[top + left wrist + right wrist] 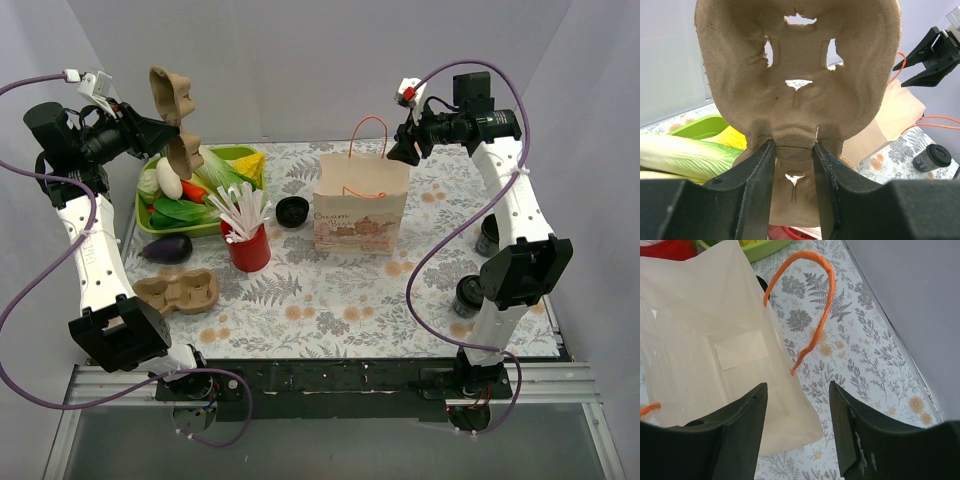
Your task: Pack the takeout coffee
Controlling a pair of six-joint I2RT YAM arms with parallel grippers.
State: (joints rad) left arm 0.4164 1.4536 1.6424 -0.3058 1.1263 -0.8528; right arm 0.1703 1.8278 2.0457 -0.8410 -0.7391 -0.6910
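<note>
The takeout coffee [467,295], a small black cup with a black lid, stands on the table at the right, beside the right arm's base link; the left wrist view shows it too [932,158]. My left gripper [165,130] [795,145] is raised at the back left, shut on a brown cardboard cup carrier [172,118] [800,75] held upright. My right gripper [405,148] [797,387] hangs open over the right rim of the paper bag [360,205] [715,340], with nothing between its fingers. The bag stands open and looks empty inside.
A second dark cup [489,237] sits partly hidden behind the right arm. A loose black lid [292,211], a red straw cup [247,245], a green vegetable tray [150,222], an eggplant [167,248] and another cup carrier [178,293] lie left of the bag.
</note>
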